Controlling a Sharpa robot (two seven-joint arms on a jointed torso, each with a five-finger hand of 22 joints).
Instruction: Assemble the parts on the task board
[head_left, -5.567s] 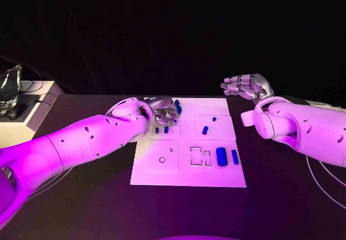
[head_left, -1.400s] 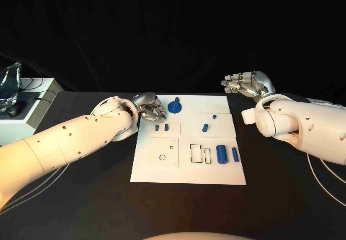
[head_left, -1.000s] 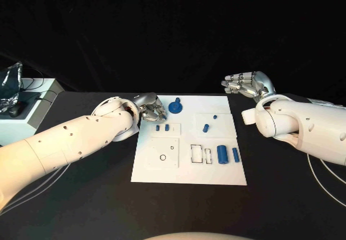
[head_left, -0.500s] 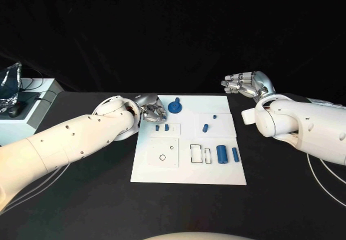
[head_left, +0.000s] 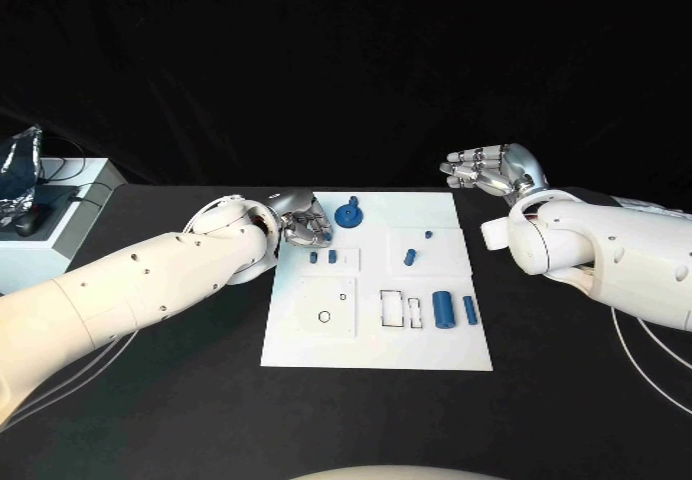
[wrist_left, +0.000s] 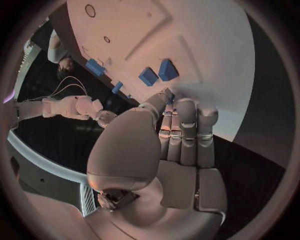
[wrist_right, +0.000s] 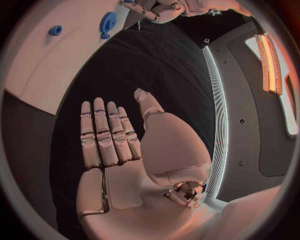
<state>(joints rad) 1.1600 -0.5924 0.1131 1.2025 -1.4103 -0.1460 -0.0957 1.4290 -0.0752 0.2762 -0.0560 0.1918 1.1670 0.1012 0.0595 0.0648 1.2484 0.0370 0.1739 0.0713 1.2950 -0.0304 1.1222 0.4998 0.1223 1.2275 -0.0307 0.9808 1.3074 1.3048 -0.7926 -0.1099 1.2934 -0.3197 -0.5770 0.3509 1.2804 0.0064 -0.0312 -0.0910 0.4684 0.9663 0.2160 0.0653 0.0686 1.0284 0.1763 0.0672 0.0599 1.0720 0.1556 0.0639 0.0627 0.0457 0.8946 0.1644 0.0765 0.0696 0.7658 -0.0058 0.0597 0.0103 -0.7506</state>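
Observation:
The white task board (head_left: 375, 345) lies mid-table. A round blue part (head_left: 349, 212) sits at its far edge. Two small blue pegs (head_left: 323, 257) stand just nearer, with two more small blue pieces (head_left: 411, 257) to their right. Two blue cylinders (head_left: 444, 310) lie at the board's right side. My left hand (head_left: 303, 224) hovers at the board's far left corner, beside the round part and holding a small blue piece. In the left wrist view its fingers (wrist_left: 187, 125) reach toward the two pegs (wrist_left: 156, 73). My right hand (head_left: 490, 170) is raised beyond the far right corner, its fingers (wrist_right: 103, 135) straight and empty.
A white box (head_left: 36, 235) with cables and a crinkled silver object (head_left: 22, 165) stands at the table's left edge. Rectangular outlines (head_left: 391, 308) and a small hole (head_left: 323, 317) mark the board's near half. Black table surrounds the board.
Since the earliest frame my left hand has drawn back to the left, off the round blue part, which now lies uncovered. Over the last second nothing has visibly moved.

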